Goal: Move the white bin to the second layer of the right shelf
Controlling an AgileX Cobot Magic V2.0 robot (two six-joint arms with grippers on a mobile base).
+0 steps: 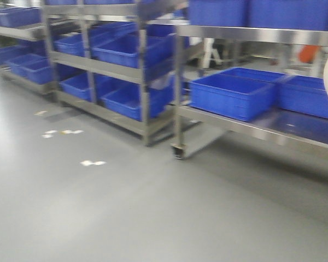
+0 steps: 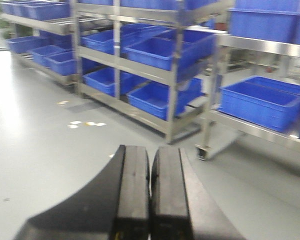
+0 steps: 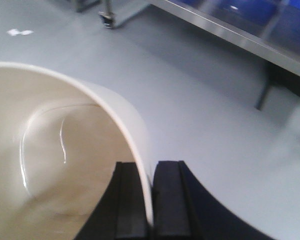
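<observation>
Showing steel racks with blue crates ahead of left gripper, jaws pressed together; white bin, glossy cream inside, thin rounded rim, wall pinched by right gripper, tub body left of jaws, over grey floor.

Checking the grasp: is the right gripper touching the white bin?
Touching. The right wrist view shows the right gripper clamped on the wall of the white bin.

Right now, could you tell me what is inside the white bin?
Nothing shows inside the bin: only bare glossy walls and floor. The right gripper covers a corner, and the rest is out of frame.
</observation>
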